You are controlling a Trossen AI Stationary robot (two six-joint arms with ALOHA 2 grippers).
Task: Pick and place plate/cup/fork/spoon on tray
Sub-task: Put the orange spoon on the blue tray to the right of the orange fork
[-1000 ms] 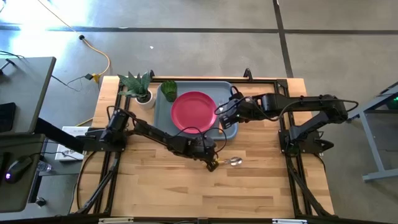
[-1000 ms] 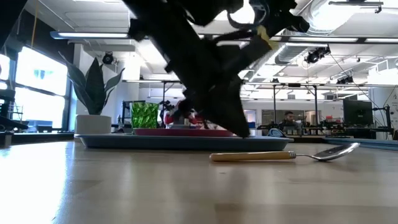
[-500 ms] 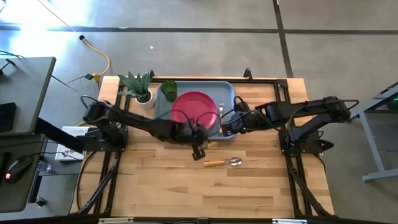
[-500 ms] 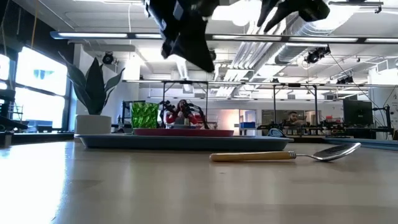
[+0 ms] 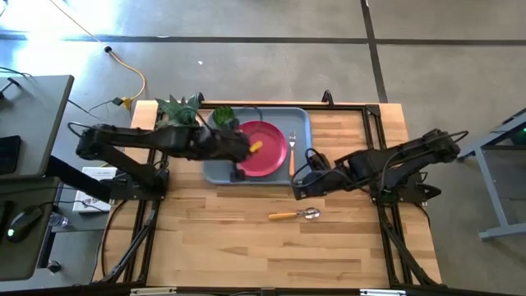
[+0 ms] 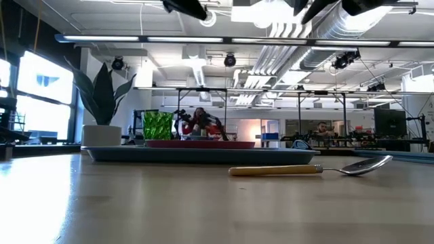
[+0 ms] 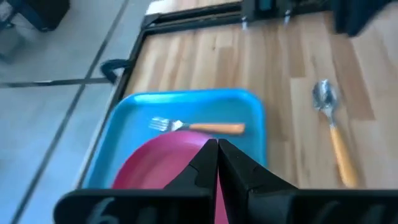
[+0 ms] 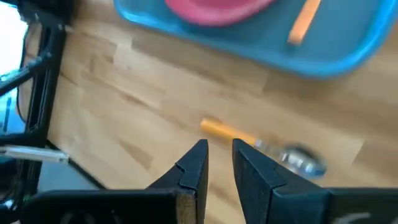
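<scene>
The blue-grey tray (image 5: 215, 168) lies at the table's far middle. On it are the pink-red plate (image 5: 267, 150), the dark green cup (image 5: 223, 117) at its far left corner, and the fork (image 5: 291, 153) along its right side. The spoon (image 5: 296, 215) lies flat on the wood nearer the front, bowl toward the right; it also shows in the low view (image 6: 274, 170). My left gripper (image 5: 244, 154) is shut and empty above the plate's left part (image 7: 155, 168). My right gripper (image 5: 299, 186) hovers narrowly open between the tray's near right corner and the spoon (image 8: 261, 144).
A leafy plant in a white pot (image 5: 182, 113) stands on the table just left of the tray's far left corner. Bare wood lies all around the spoon toward the front edge. The room beyond shows in the low view.
My left gripper has risen from the table beside the spoon's handle end and gone toward the far left, over the plate. My right gripper has left the tray's right side, where the fork now lies, and gone toward the near edge. The spoon has stayed in place.
</scene>
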